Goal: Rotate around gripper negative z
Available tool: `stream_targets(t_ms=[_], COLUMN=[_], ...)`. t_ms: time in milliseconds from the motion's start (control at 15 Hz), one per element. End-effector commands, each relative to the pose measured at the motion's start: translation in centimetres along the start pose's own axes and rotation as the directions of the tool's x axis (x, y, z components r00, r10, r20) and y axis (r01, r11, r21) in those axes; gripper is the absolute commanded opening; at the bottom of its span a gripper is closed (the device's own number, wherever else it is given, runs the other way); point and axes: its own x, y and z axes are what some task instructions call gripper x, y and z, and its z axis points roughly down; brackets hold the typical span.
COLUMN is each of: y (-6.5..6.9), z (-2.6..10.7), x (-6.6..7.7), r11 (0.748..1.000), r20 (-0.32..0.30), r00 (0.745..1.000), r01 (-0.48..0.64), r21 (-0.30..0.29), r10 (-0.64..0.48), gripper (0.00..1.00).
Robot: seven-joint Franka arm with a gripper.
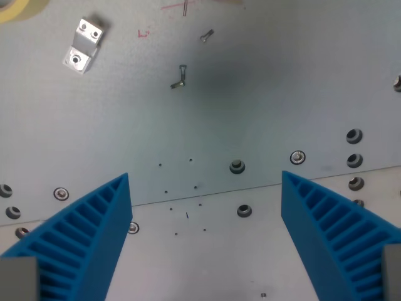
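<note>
The claw [205, 207] hangs over the surface [250, 100] with its two blue ribbed fingers [88, 232] spread wide, one at the lower left of the frame and one at the lower right, and nothing lies between them: it is released and carries nothing. The task has no object of its own; what must turn is the claw itself, about its own long axis, so the thing to watch is the wrist and whatever lies below it.

The ground below is mostly bare grey plate, with a seam [207, 195] running across the lower middle and bolt heads [237, 166] along it (several more sit at the right edge and lower left). Well away, in the upper left, rests a small metal bracket [83, 45]; a loose screw [178, 78] lies in the upper middle and another small screw [207, 36] above it; a yellowish roll of tape [19, 7] shows at the top left corner.

The risks, as I judge them:
- If the claw is lower than it seems, the spread fingertips would sweep a wide circle and could scrape a raised bolt head; height cannot be read from this view.
- Turning the wrong way would carry out the opposite command, since only the sign distinguishes them.
- The wrist joint may be close to its limit, which nothing here shows, and the turn could stall.
- Any drift sideways during the spin would spoil a pure rotation.
</note>
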Motion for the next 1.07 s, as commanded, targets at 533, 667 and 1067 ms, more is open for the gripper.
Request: stream_targets(t_ms=[533,667,1067], y=[0.02,0.02,0.02], z=[-0.27,-0.27,-0.27], x=[-0.03,-0.03,-0.03], r11=[0.975,0.968,0.945], r20=[-0.006,-0.006,-0.006], r00=[0.975,0.968,0.945], r01=[0.224,0.25,0.326], r21=[-0.001,-0.001,-0.002], r10=[-0.224,-0.25,-0.326], gripper=[1.0,1.0,1.0])
